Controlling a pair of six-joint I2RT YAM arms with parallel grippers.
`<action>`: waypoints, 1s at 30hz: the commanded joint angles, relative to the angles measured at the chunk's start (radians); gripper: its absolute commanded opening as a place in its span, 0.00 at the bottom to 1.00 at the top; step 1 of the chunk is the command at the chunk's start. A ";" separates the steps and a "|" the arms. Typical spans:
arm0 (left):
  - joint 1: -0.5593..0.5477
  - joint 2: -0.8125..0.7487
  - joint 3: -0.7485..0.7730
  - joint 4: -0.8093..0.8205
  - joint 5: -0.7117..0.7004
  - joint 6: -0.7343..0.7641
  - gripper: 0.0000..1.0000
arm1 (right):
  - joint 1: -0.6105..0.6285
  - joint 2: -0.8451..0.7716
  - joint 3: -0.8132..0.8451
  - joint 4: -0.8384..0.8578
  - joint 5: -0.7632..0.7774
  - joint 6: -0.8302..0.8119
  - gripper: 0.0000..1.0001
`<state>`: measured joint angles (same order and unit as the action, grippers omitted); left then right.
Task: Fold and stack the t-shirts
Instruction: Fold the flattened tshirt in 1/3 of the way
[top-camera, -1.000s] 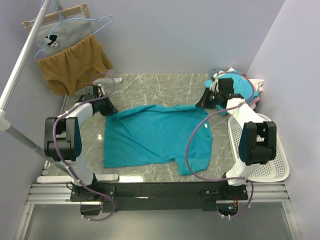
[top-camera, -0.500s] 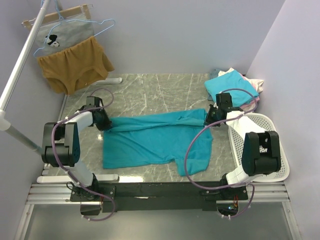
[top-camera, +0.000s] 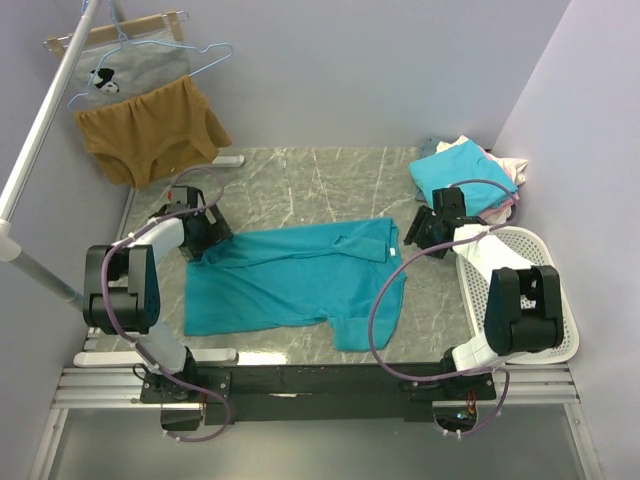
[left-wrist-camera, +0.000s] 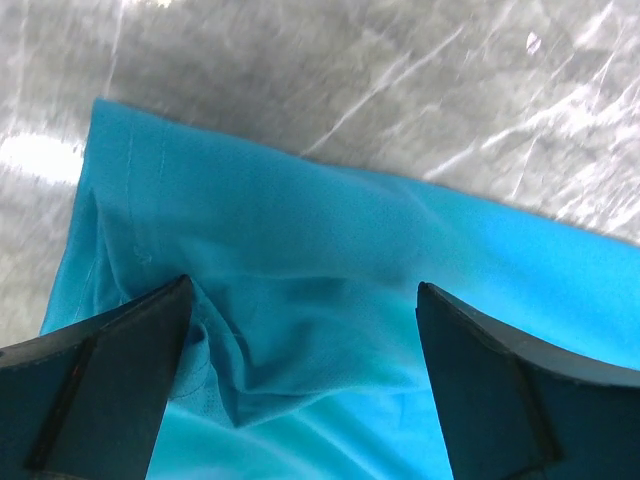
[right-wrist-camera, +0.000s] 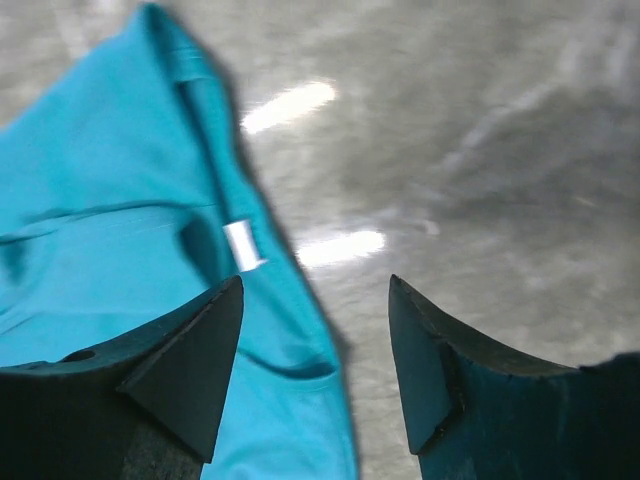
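A teal t-shirt (top-camera: 290, 278) lies on the marble table (top-camera: 300, 180), its far edge folded over toward the front. My left gripper (top-camera: 200, 236) hovers open over the shirt's far left corner; in the left wrist view the cloth (left-wrist-camera: 300, 240) lies loose below the open gripper (left-wrist-camera: 302, 285). My right gripper (top-camera: 416, 232) stands open at the shirt's far right edge; in its wrist view the gripper (right-wrist-camera: 316, 280) is empty, with the hem and a white label (right-wrist-camera: 243, 245) beside the left finger (right-wrist-camera: 190, 350). A stack of t-shirts (top-camera: 456, 176), turquoise on top, sits at the back right.
A white basket (top-camera: 536, 318) stands at the right edge of the table. A mustard-brown garment (top-camera: 150, 130) and a grey printed one (top-camera: 125, 70) hang on hangers from a rail (top-camera: 40, 135) at the back left. Walls close in the back and right.
Both grippers pulled the shirt's far edge forward, folding it over, then opened and let go. The shirt has shifted a little to the left.
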<state>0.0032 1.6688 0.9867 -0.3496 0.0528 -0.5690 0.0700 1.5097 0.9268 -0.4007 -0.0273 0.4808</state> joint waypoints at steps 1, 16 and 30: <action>0.004 -0.081 0.007 -0.034 -0.013 0.005 0.99 | 0.025 -0.017 0.050 0.089 -0.134 -0.007 0.66; -0.022 -0.245 -0.032 0.024 -0.061 -0.045 0.99 | 0.132 0.205 0.198 0.154 -0.329 -0.005 0.63; -0.031 -0.144 -0.020 0.049 0.105 -0.026 0.99 | 0.171 0.228 0.192 0.083 -0.192 -0.038 0.61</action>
<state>-0.0193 1.5169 0.9630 -0.3382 0.1116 -0.5980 0.2287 1.7512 1.0950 -0.2939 -0.3038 0.4709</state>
